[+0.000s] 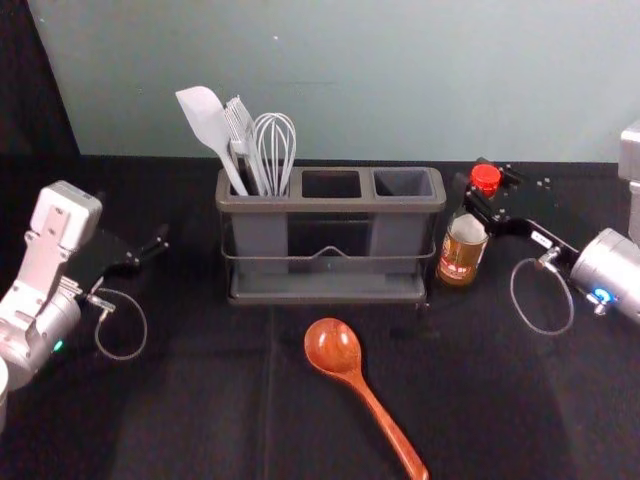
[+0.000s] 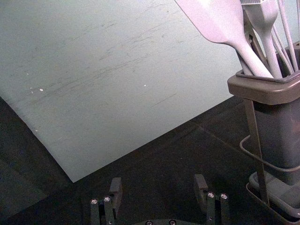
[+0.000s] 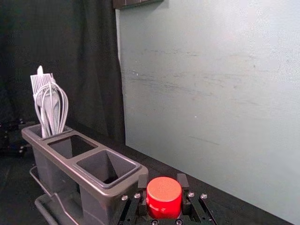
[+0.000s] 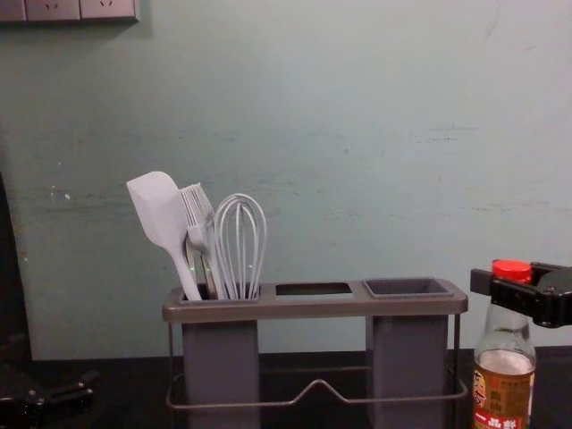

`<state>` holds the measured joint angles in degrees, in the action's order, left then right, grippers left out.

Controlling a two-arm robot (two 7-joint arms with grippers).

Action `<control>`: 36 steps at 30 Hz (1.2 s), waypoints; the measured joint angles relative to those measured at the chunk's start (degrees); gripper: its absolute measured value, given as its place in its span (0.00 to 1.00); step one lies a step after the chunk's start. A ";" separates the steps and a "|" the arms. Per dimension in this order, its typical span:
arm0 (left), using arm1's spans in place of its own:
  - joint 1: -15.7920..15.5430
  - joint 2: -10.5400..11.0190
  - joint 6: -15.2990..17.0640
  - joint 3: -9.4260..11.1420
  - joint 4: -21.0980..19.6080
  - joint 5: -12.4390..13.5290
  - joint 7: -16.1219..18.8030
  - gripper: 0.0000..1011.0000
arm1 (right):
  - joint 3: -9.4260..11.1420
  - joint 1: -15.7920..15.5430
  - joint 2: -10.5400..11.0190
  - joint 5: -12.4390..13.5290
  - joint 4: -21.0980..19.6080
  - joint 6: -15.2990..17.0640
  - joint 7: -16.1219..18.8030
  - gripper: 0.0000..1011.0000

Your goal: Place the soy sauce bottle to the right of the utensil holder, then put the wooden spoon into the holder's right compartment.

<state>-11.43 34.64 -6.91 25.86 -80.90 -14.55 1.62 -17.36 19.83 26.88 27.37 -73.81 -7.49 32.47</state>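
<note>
Soy sauce bottle is held upright by the right hand, whose two fingers are closed on it from opposite sides, at the red cap. Below that hand, the bottle's body is placed just beside the right end of the utensil holder, with a narrow gap seen between them. Whether the bottle's weight is borne by the tabletop cannot be told.

The first part of the task can be judged nearly complete: the bottle is positioned on the required side, but its release is left to be done. The second part is not yet done. The wooden spoon is laid on the tabletop, leftward of the right hand and nearer the robot, untouched. The holder's right compartment, just leftward of the right hand, is unfilled, while a spatula and other utensils are held in the far-left compartment.

The right hand is reached in from the robot's right, its arm extended roughly level and its fingers directed inward at the bottle. The left hand is parked to the left of the holder, with its fingers spread and nothing between them.
</note>
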 joint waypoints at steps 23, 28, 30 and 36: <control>0.00 0.00 0.00 0.00 0.00 0.00 0.00 0.99 | 1.30 -1.23 0.46 0.21 -1.98 -0.06 -0.90 0.89; 0.00 0.00 0.00 0.00 0.00 0.00 0.00 0.99 | 3.00 -4.98 2.64 -0.24 -8.30 2.26 -3.71 0.99; 0.00 0.00 0.00 0.00 0.00 0.00 0.00 0.99 | 3.60 -6.85 3.59 -0.26 -11.28 3.89 -4.77 0.99; 0.00 0.00 0.00 0.00 0.00 0.00 0.00 0.99 | 4.87 -12.24 5.96 -0.35 -19.04 8.37 -7.37 0.99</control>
<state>-11.43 34.65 -6.91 25.86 -80.90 -14.55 1.62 -12.48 7.59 32.84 27.02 -92.86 0.88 25.10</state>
